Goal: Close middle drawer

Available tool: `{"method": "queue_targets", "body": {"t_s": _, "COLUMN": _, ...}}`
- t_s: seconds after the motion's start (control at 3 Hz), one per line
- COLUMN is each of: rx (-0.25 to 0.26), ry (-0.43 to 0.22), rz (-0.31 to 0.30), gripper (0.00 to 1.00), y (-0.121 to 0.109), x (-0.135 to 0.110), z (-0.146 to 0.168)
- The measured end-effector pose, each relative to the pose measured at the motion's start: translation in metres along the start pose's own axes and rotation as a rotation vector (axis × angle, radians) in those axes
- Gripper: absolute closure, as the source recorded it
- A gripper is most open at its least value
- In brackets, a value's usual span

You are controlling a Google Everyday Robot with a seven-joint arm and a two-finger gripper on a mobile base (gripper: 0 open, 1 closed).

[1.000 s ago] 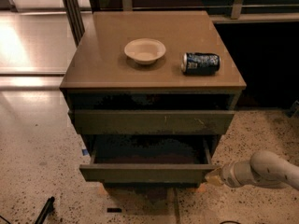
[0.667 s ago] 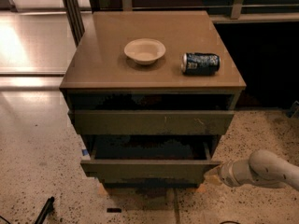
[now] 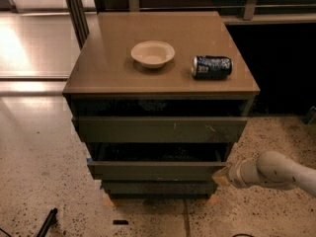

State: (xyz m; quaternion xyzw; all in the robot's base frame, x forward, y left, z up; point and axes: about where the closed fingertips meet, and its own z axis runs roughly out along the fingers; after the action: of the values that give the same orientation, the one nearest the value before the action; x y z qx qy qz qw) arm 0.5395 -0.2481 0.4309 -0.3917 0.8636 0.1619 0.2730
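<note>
The middle drawer [image 3: 155, 170] is a plain dark olive-grey front on the cabinet, below the wider top front [image 3: 160, 129] and above the narrowest bottom front [image 3: 159, 187]. It stands out only a little from the cabinet, with a dark gap above it. My gripper [image 3: 223, 176] reaches in from the lower right on a pale arm and its tip rests against the right end of the middle drawer's front.
A cream bowl [image 3: 152, 54] and a blue can lying on its side [image 3: 212, 66] sit on the cabinet top [image 3: 108, 68]. Speckled floor surrounds the cabinet. A dark object [image 3: 47, 222] lies on the floor at lower left. A dark opening lies to the right.
The middle drawer has slid inward toward the cabinet, showing less of its inside. The gripper has followed it, staying at its right end.
</note>
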Motion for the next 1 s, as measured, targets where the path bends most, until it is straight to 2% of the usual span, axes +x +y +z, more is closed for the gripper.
{"method": "queue_targets", "body": {"t_s": 0.33, "rx": 0.026, "ry": -0.017, "rz": -0.010, "gripper": 1.00, "y": -0.010, "x": -0.004, "z": 0.010}}
{"method": "queue_targets", "body": {"t_s": 1.0, "rx": 0.066, "ry": -0.057, "rz": -0.070, "gripper": 1.00, "y": -0.028, "x": -0.027, "z": 0.031}}
